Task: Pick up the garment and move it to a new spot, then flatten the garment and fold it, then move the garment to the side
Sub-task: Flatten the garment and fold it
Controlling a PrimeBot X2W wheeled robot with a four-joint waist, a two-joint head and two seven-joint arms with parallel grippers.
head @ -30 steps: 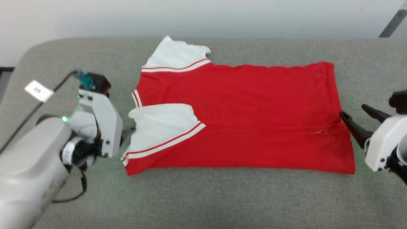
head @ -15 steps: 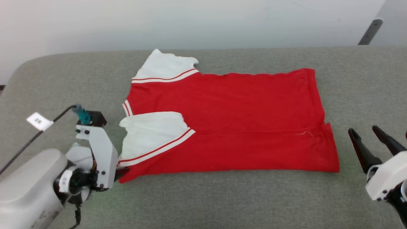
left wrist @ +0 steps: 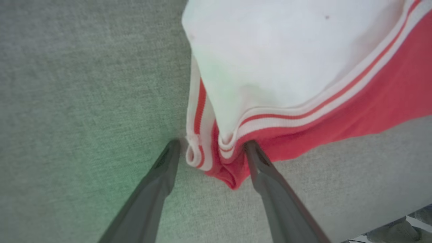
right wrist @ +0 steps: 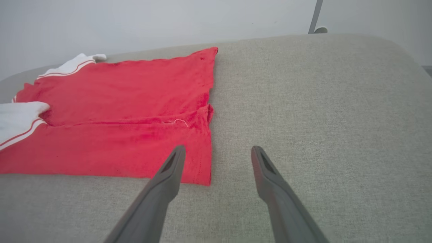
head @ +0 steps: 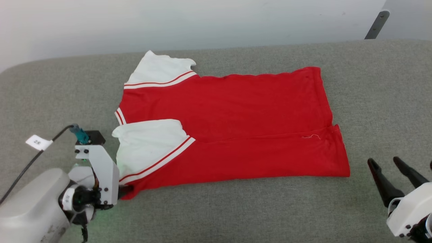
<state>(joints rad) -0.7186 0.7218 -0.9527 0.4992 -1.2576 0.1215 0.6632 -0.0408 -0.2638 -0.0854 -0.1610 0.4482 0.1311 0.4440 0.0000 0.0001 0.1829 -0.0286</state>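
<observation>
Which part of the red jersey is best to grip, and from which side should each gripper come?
Likely the two near corners of the jersey. The left gripper stands open around the bunched striped corner: close there, from the left end. The right gripper should slide in low from the right, under the flat hem corner.

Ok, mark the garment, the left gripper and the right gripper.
garment (head: 229, 111), head view, on the middle of its red body.
left gripper (left wrist: 212, 145), left wrist view, midway between its fingertips, at the garment's corner.
right gripper (right wrist: 218, 149), right wrist view, midway between its fingertips.
</observation>
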